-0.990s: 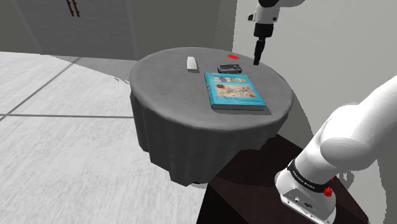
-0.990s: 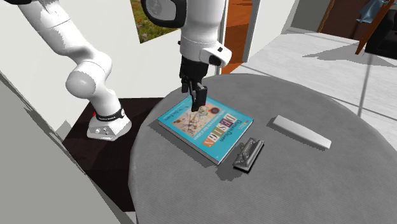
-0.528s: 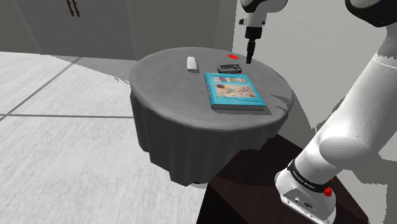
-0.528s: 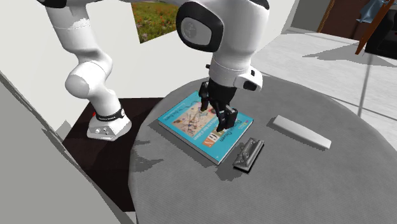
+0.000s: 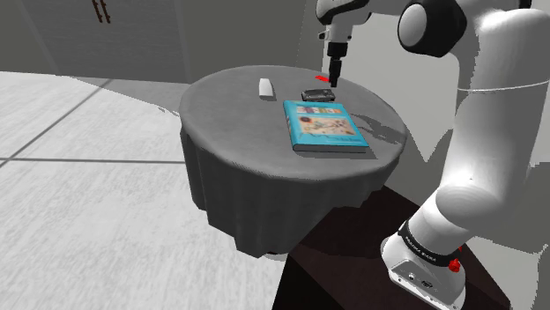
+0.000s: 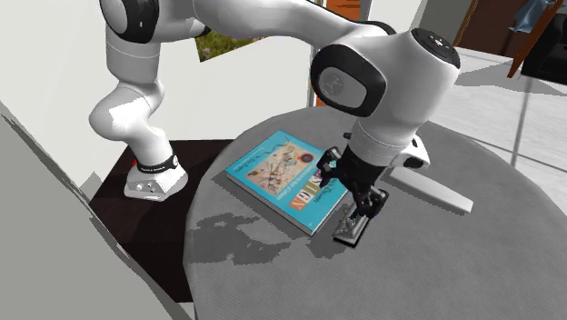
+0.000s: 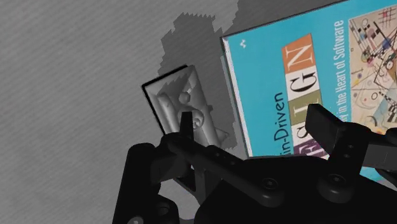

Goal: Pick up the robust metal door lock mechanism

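Observation:
The door lock mechanism (image 5: 318, 93) is a small dark grey metal block lying flat on the round grey-draped table (image 5: 238, 132), just beyond the far short edge of a teal book (image 5: 323, 126). My gripper (image 5: 335, 76) hangs a little above the lock, pointing down. In the second exterior view the gripper (image 6: 363, 193) is open and covers part of the lock (image 6: 351, 229). In the wrist view the lock (image 7: 181, 108) lies by one fingertip (image 7: 186, 122), while the book's edge (image 7: 286, 83) runs under the open gripper (image 7: 253, 124). Nothing is held.
A flat white bar (image 5: 266, 87) lies on the table toward the shoulder view's left of the lock, also seen as the white bar (image 6: 434, 191). A small red mark (image 5: 324, 79) sits near the table's far rim. The dark stand (image 5: 370, 255) is close to the table.
The gripper has travelled toward the shoulder view's left, from beside the book to above the lock, and has come lower. Lock, book and bar have not moved.

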Robot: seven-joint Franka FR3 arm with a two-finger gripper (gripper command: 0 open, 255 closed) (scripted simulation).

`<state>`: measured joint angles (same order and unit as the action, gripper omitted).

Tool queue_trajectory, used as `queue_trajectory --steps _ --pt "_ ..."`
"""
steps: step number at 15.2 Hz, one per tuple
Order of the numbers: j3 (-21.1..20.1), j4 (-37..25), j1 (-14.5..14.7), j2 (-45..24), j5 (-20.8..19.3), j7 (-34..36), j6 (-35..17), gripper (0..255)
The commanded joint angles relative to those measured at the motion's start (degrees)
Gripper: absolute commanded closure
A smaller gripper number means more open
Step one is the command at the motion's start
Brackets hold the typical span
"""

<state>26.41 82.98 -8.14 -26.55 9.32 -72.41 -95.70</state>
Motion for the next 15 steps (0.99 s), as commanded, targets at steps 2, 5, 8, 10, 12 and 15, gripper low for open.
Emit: queue_trajectory --steps 2,5,8,10,12,15 --pt "-1.7 -12.7 -4.0 -9.6 2.8 -4.0 3.9 0" --pt "-2.5 -17.3 -5.5 -13.3 3.6 -5.0 5.0 0" --pt "-2.6 -15.3 -5.2 -13.6 3.7 -5.1 2.9 0" --pt "-2.7 -14.1 -5.1 -13.8 3.8 -5.2 1.5 0" --pt "-2.7 -13.3 -5.0 -14.0 3.9 -5.3 0.4 0" --pt "-2.8 -13.4 -5.0 -14.2 4.0 -5.3 0.5 255"
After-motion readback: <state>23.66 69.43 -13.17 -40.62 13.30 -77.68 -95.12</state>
